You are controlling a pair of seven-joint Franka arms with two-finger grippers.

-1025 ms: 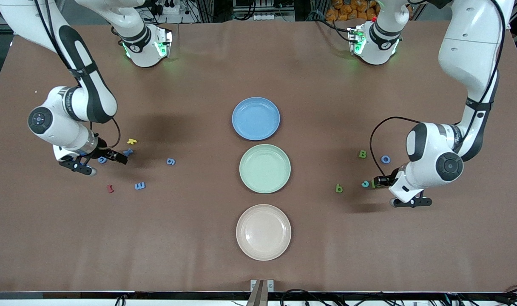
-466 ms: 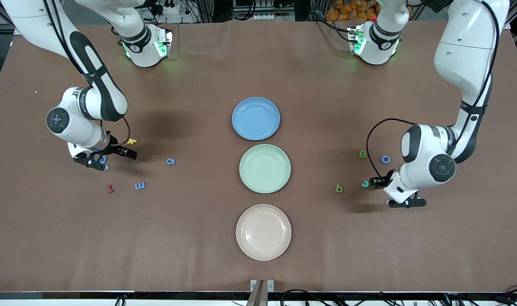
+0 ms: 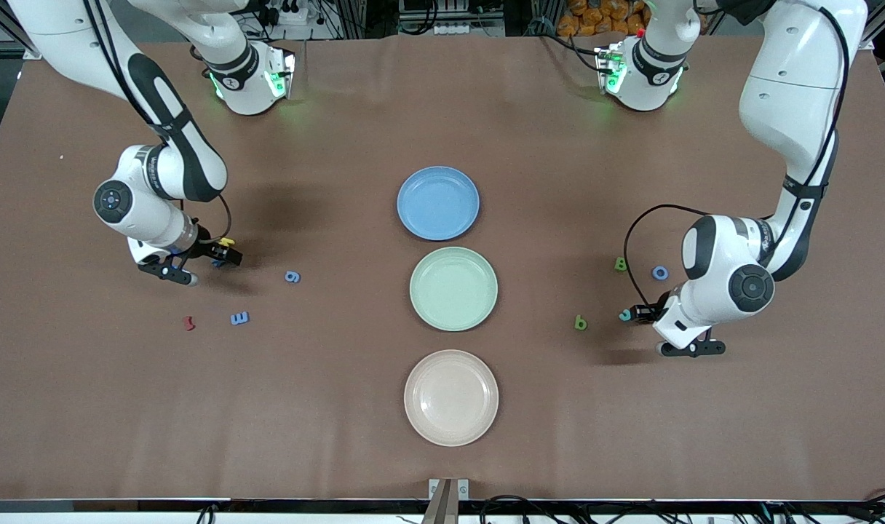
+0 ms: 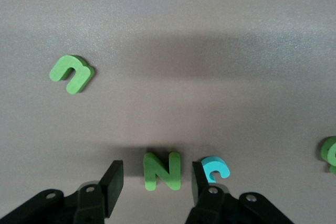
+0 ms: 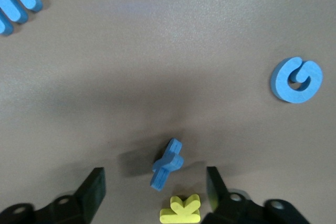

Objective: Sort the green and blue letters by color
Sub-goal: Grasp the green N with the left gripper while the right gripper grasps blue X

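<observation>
My right gripper (image 5: 154,184) sat low over the table (image 3: 340,437) near the edge at the right arm's end. Its fingers (image 5: 94,184) were spread and released. The blue X (image 5: 167,164) lay tilted between them, touching neither. The yellow letter (image 5: 181,209) lay just beside the X. The blue G (image 5: 295,80) and blue E (image 5: 13,3) lay apart from my fingers. The dark red letter (image 3: 188,322) lay near the E.

Down the table's middle, 3 plates stood in a row: blue plate (image 3: 438,203), green plate (image 3: 453,288), pink plate (image 3: 451,397).

Near the edge at the left arm's end, my left gripper (image 4: 156,182) was low too. Its fingers (image 4: 113,179) were unclenched around the green N (image 4: 163,170), with a gap on each side. A cyan letter (image 4: 215,169) lay just outside 1 finger, the green u (image 4: 72,73) well apart. The green B (image 3: 621,263) and blue O (image 3: 660,273) lay nearby.
</observation>
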